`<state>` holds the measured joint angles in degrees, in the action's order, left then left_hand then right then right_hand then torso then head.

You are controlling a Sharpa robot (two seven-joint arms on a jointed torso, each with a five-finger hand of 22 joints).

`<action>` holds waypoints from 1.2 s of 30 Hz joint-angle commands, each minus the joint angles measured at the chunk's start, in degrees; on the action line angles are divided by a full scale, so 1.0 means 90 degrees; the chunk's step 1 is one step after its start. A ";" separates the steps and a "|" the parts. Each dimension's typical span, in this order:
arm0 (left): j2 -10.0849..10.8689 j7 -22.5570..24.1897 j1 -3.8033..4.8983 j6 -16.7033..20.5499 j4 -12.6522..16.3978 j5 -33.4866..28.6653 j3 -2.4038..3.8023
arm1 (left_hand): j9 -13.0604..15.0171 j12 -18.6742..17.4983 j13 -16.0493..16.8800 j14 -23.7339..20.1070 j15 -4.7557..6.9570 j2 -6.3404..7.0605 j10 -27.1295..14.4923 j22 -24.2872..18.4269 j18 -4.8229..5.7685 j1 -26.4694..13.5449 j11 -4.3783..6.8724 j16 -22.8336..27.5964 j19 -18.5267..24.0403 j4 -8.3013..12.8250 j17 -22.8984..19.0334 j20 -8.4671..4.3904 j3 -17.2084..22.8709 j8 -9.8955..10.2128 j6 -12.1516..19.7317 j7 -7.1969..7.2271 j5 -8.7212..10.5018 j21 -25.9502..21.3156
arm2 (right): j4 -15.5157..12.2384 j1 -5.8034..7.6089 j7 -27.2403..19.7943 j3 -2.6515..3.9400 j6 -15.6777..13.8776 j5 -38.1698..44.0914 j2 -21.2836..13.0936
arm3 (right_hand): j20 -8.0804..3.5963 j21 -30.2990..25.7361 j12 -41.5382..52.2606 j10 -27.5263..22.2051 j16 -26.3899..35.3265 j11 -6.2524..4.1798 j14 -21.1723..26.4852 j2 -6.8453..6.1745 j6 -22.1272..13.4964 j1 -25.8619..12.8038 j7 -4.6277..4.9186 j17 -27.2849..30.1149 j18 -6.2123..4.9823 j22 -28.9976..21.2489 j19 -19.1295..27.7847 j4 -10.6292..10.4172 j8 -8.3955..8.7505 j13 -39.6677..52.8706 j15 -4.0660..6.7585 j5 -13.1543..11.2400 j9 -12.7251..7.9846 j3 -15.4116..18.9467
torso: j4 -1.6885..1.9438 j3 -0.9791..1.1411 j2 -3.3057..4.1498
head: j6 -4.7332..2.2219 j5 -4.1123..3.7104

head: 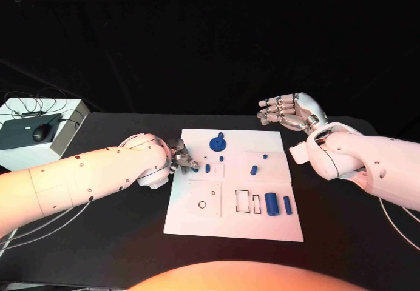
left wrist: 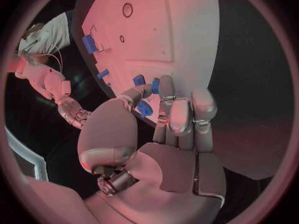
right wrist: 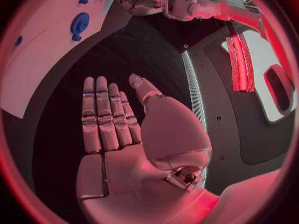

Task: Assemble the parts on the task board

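The white task board [head: 232, 225] lies in the middle of the black table. My left hand [head: 182, 159] is at the board's left edge, its thumb and fingertips [left wrist: 165, 84] drawn together right by two small blue parts [head: 194, 168] standing there. One small blue part [left wrist: 156, 86] shows between thumb and fingertip; whether it is pinched is unclear. A round blue part [head: 217, 143] lies near the far edge. Two blue cylinders [head: 272, 203] lie at the board's right. My right hand [head: 289, 112] hovers open past the far right corner, fingers straight [right wrist: 102, 119], holding nothing.
More small blue parts [head: 254, 170] stand mid-board, beside empty cut-outs [head: 243, 201]. A white box [head: 63, 140] carrying a black device and mouse sits at the table's far left corner. Bare black table [head: 105, 242] surrounds the board.
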<state>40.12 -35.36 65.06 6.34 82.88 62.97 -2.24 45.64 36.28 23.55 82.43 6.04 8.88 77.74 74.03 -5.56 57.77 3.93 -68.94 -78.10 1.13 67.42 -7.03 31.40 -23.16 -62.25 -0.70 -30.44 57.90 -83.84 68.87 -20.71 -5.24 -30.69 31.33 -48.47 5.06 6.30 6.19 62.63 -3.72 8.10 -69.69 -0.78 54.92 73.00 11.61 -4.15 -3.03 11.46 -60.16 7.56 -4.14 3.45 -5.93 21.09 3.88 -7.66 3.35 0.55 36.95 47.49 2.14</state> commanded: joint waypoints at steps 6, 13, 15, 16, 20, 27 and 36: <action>-0.0014 0.0080 -0.0032 -0.0228 -0.0011 0.0118 -0.0028 | -0.0017 0.0028 -0.0016 -0.0026 0.0018 -0.0062 -0.0033 -0.0010 0.0072 0.0164 -0.0005 -0.0014 -0.0004 0.1015 -0.0023 0.0020 0.1028 -0.0008 0.0026 -0.0008 0.0012 -0.0022 | -0.0009 -0.0001 -0.0086 0.0004 0.0078 -0.0012 -0.0006 | 0.0030 0.0035 0.0005 -0.0059 0.0009 0.0020 0.0058 0.0016 -0.0040 0.0030 0.0024 0.0011 0.0010 -0.0044 0.0046 -0.0006 0.0032 -0.0005 -0.0010 0.0050 -0.0002 0.0040 | 0.0003 -0.0006 0.0010 | -0.0002 -0.0015; -0.0020 0.0082 -0.0039 -0.0252 -0.0015 0.0139 -0.0037 | -0.0022 0.0030 -0.0018 -0.0026 0.0018 -0.0060 -0.0032 -0.0008 0.0072 0.0174 -0.0006 -0.0019 -0.0004 0.1010 -0.0022 0.0021 0.1024 -0.0006 0.0026 -0.0009 0.0018 -0.0020 | -0.0009 -0.0001 -0.0081 0.0004 0.0082 -0.0004 -0.0008 | 0.0034 0.0046 0.0007 -0.0067 0.0010 0.0024 0.0068 0.0010 -0.0045 0.0031 0.0027 0.0011 0.0010 -0.0074 0.0056 -0.0009 0.0032 -0.0005 -0.0014 0.0055 -0.0002 0.0043 | 0.0007 -0.0003 0.0015 | 0.0005 -0.0025; -0.0025 0.0084 -0.0040 -0.0249 -0.0014 0.0141 -0.0039 | -0.0022 0.0030 -0.0018 -0.0026 0.0018 -0.0060 -0.0032 -0.0008 0.0072 0.0174 -0.0006 -0.0019 -0.0004 0.1010 -0.0022 0.0021 0.1024 -0.0006 0.0026 -0.0009 0.0018 -0.0020 | -0.0009 -0.0001 -0.0080 0.0004 0.0084 -0.0003 -0.0008 | 0.0034 0.0046 0.0007 -0.0067 0.0010 0.0024 0.0068 0.0010 -0.0045 0.0031 0.0027 0.0011 0.0010 -0.0074 0.0056 -0.0009 0.0032 -0.0005 -0.0014 0.0055 -0.0002 0.0043 | 0.0005 -0.0004 0.0017 | 0.0000 -0.0026; -0.0028 0.0084 -0.0040 -0.0247 -0.0012 0.0142 -0.0040 | -0.0022 0.0030 -0.0018 -0.0026 0.0018 -0.0060 -0.0032 -0.0008 0.0072 0.0174 -0.0006 -0.0019 -0.0004 0.1010 -0.0022 0.0021 0.1024 -0.0006 0.0026 -0.0009 0.0018 -0.0020 | -0.0010 -0.0001 -0.0079 0.0004 0.0085 -0.0003 -0.0008 | 0.0034 0.0046 0.0007 -0.0067 0.0010 0.0024 0.0068 0.0010 -0.0045 0.0031 0.0027 0.0011 0.0010 -0.0074 0.0056 -0.0009 0.0032 -0.0005 -0.0014 0.0055 -0.0002 0.0043 | 0.0004 -0.0005 0.0019 | 0.0002 -0.0028; -0.0042 0.0086 -0.0041 -0.0249 -0.0009 0.0137 -0.0043 | -0.0022 0.0030 -0.0018 -0.0026 0.0018 -0.0060 -0.0032 -0.0008 0.0072 0.0174 -0.0006 -0.0019 -0.0004 0.1010 -0.0022 0.0021 0.1024 -0.0006 0.0026 -0.0009 0.0018 -0.0020 | -0.0010 -0.0001 -0.0074 0.0004 0.0087 -0.0002 -0.0008 | 0.0035 0.0055 0.0008 -0.0072 0.0010 0.0026 0.0071 0.0015 -0.0050 0.0033 0.0030 0.0011 0.0010 -0.0095 0.0059 -0.0012 0.0033 -0.0005 -0.0016 0.0062 -0.0002 0.0041 | 0.0004 -0.0006 0.0020 | 0.0001 -0.0035; -0.0074 0.0088 -0.0042 -0.0324 0.0006 0.0054 -0.0054 | -0.0061 0.0026 -0.0034 -0.0028 0.0013 -0.0048 -0.0014 -0.0011 0.0070 0.0191 -0.0005 -0.0039 -0.0002 0.0983 -0.0020 0.0033 0.0934 0.0009 0.0015 -0.0002 0.0029 -0.0023 | -0.0011 -0.0001 -0.0069 0.0004 0.0096 -0.0002 -0.0006 | 0.0037 0.0062 0.0005 -0.0084 0.0010 0.0030 0.0081 0.0009 -0.0062 0.0040 0.0034 0.0011 0.0010 -0.0112 0.0064 -0.0006 0.0034 -0.0005 -0.0019 0.0075 -0.0003 0.0038 | 0.0007 -0.0005 0.0023 | 0.0011 -0.0044; -0.0093 0.0058 -0.0043 -0.0504 0.0037 -0.0054 -0.0070 | -0.0189 0.0018 -0.0022 -0.0013 0.0019 -0.0124 0.0077 0.0029 0.0126 0.0283 0.0019 -0.0140 -0.0035 0.0832 0.0075 0.0026 0.0396 0.0077 -0.0110 0.0082 0.0034 0.0060 | -0.0009 -0.0001 -0.0066 0.0004 0.0101 0.0001 -0.0006 | 0.0043 0.0077 0.0005 -0.0102 0.0011 0.0036 0.0102 0.0003 -0.0079 0.0046 0.0040 0.0013 0.0009 -0.0151 0.0080 0.0008 0.0034 -0.0005 -0.0025 0.0183 -0.0003 0.0010 | 0.0009 -0.0006 0.0025 | 0.0009 -0.0049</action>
<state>39.60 -34.93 65.13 5.15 82.89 63.78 -2.53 43.92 36.28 23.29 82.44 6.02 9.06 78.26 74.21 -5.16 58.50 4.05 -69.93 -78.10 2.87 68.04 -7.03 29.66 -22.71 -62.77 -0.18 -30.23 58.10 -83.88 68.87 -20.72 -5.24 -30.34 31.31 -48.52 5.46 6.76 6.19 62.22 -3.72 8.50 -69.07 -0.77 54.54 73.00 11.95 -4.11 -3.03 10.16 -59.75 7.42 -4.14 3.47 -6.14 22.42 3.88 -7.51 3.42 0.50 37.17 47.54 1.69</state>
